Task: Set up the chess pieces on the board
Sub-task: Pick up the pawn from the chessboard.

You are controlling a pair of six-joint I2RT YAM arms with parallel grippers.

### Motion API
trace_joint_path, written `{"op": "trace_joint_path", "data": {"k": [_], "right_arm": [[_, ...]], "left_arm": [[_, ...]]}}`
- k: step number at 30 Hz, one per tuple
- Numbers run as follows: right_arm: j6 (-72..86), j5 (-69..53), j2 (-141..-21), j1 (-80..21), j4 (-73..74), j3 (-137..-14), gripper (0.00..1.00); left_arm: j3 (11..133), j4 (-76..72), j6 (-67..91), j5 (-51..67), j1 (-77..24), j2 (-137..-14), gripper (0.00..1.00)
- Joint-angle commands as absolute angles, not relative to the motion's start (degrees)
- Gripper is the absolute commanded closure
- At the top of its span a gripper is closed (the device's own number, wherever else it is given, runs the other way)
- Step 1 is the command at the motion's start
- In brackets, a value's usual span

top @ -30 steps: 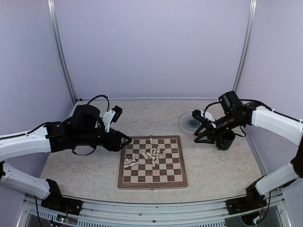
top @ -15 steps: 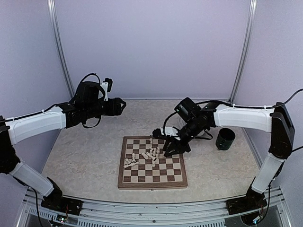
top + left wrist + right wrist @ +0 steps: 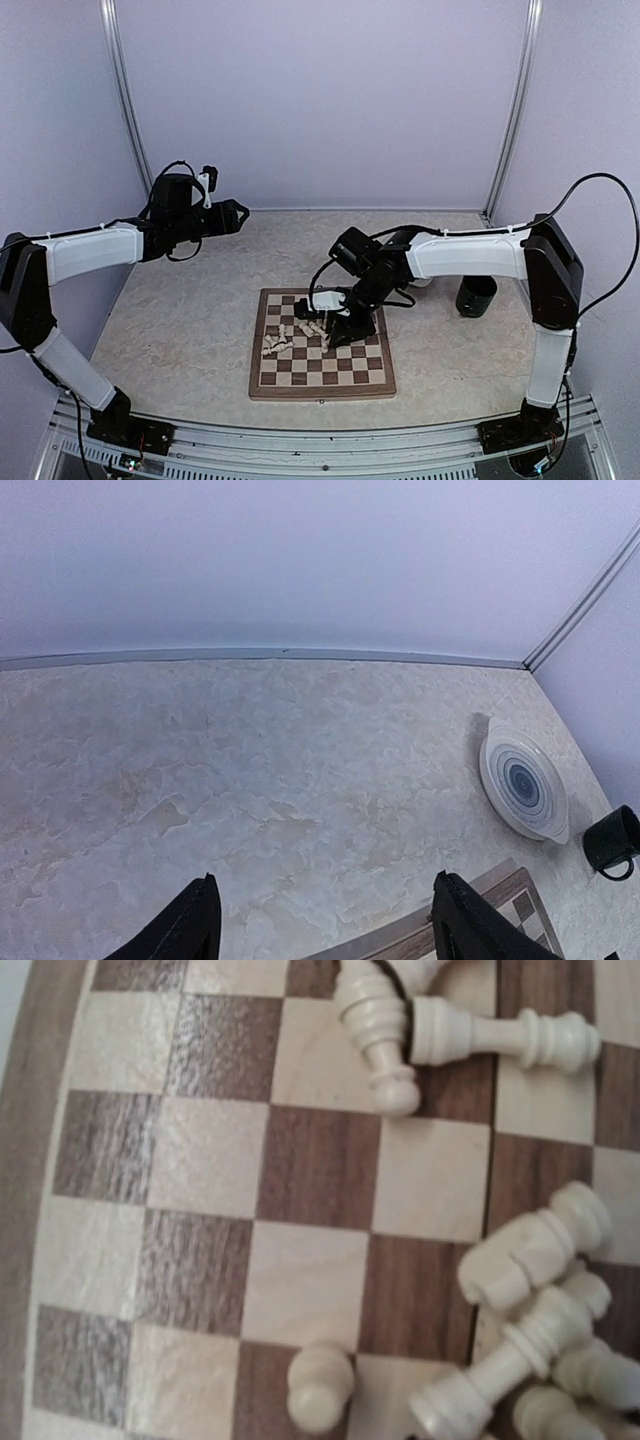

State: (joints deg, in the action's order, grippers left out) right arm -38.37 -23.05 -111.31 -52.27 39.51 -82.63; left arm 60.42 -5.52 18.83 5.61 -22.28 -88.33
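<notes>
Where turned cream chess pieces lie on grained checkered board, left hand apart, right hand unclear

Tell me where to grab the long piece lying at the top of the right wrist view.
Take the long piece by its slim stem, from above, closing across it. It lies on its side with the stem clear; its wide end abuts a neighbouring piece.

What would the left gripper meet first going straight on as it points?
Most likely the bare table, clear of the plate and the board; nothing else shows ahead of the left gripper, though depth is unclear.
</notes>
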Motion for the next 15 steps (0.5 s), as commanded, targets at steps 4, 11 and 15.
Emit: {"op": "trace_joint_path", "data": {"k": [4,11,15], "right_arm": [[-37.99,-20.98,-114.69,-54.21,41.66,-86.11,0.63],[-38.47,-21.36,-116.18,-55.03,42.37,-87.26,0.67],[-38.76,-21.68,-116.32,-55.45,42.30,-86.86,0.74]], "left_arm": [[60.38,-7.72,22.92,12.53,-19.45,-87.19,0.29],[60.47,-7.56,23.16,13.26,-19.40,-87.51,0.29],[60.55,-7.48,23.20,13.45,-19.39,-87.88,0.29]]}}
